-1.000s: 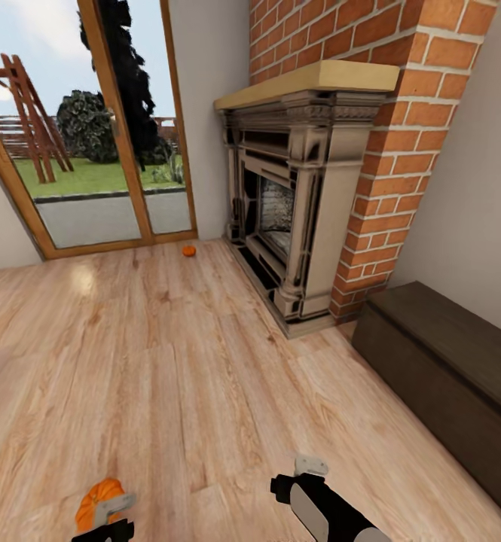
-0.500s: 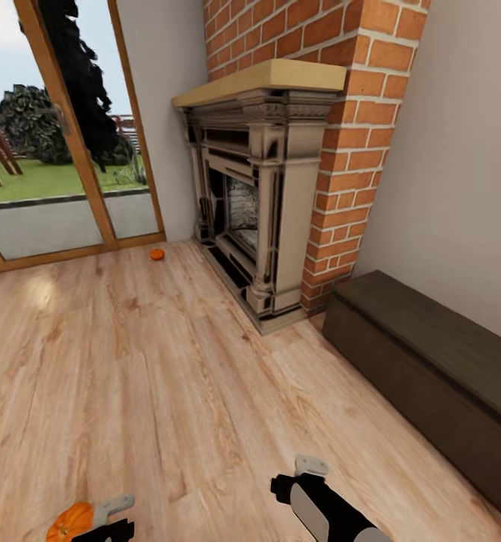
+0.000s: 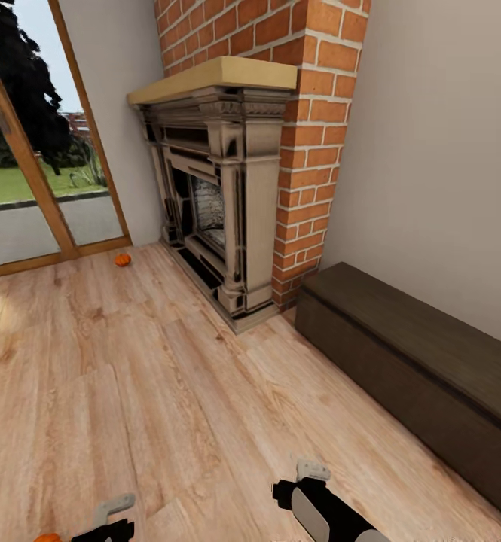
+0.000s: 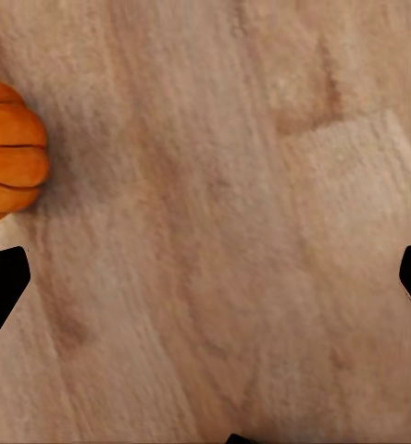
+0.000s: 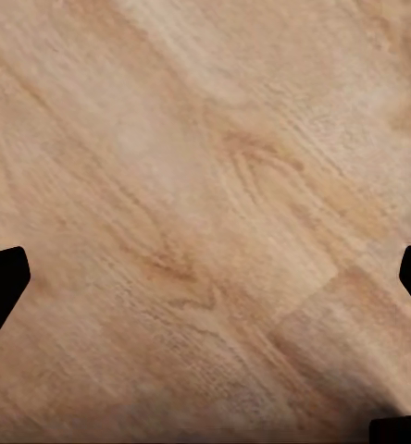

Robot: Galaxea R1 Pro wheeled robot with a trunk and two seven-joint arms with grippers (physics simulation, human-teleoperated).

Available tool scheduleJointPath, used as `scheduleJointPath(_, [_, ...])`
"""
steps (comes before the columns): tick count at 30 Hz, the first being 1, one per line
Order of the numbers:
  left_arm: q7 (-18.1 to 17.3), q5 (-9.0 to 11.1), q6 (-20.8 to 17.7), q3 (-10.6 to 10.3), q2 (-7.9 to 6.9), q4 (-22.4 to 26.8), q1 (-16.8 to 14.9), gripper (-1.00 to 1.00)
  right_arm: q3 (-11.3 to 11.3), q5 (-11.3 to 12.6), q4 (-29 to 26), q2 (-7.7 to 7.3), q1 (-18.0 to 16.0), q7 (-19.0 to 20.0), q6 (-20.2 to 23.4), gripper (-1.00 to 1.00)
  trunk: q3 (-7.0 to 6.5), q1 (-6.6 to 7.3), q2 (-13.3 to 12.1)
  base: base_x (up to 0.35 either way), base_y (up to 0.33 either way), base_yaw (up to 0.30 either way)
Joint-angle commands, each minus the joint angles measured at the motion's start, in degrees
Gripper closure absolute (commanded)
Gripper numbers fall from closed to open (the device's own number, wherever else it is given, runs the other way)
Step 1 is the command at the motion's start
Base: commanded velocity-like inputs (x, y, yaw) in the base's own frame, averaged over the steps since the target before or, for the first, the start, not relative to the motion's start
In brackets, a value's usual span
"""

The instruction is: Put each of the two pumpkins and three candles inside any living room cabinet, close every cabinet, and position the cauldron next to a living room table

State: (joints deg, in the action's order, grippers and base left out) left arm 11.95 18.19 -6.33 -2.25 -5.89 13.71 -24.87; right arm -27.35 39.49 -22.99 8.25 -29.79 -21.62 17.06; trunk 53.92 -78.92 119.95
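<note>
One small orange pumpkin (image 3: pixel 122 260) lies on the wood floor by the glass door, left of the fireplace. A second pumpkin (image 3: pixel 47 537) sits at the head view's lower left corner, just left of my left gripper (image 3: pixel 111 510). In the left wrist view this pumpkin (image 4: pixel 11 153) lies outside the open left gripper (image 4: pixel 205 277), beyond one fingertip. My right gripper (image 3: pixel 311 471) hangs open over bare floor (image 5: pixel 205 277). The long dark-brown cabinet (image 3: pixel 416 361) stands shut against the right wall. The candles, the cauldron and the table are out of view.
A brick chimney with a stone fireplace (image 3: pixel 220 203) juts out between the glass door (image 3: pixel 32 188) and the cabinet. Wood floor (image 3: pixel 167 391) stretches from my arms to the fireplace and the cabinet front.
The camera has turned right, so the door slid left and more of the cabinet shows. The near pumpkin has slipped from beside my left gripper toward the picture's corner.
</note>
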Motion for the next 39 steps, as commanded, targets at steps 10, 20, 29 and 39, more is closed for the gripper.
scheduleJointPath(10, [0.0,0.0,0.0,0.0,0.0,0.0,0.0,-1.0,0.0,0.0,0.3,0.08,0.0,0.1,0.0,-1.0,0.19,0.0,0.0,0.0,0.0,-0.275])
scheduleJointPath(20, [0.0,-0.1,0.0,-0.1,0.0,0.0,0.0,-1.0,0.0,0.0,0.3,0.1,0.0,0.1,0.0,-1.0,0.38,0.0,0.0,0.0,0.0,-0.275])
scheduleJointPath(29, [0.0,-0.1,0.0,-0.1,0.01,0.0,0.0,-1.0,0.0,0.0,0.3,0.11,0.0,0.1,0.0,-1.0,0.55,0.0,0.0,0.0,0.0,-0.275])
scheduleJointPath(39, [0.0,-0.1,0.0,-0.1,0.02,0.0,0.0,-1.0,0.0,0.0,0.3,0.1,0.0,0.0,0.0,-1.0,0.75,0.0,0.0,0.0,0.0,-0.275])
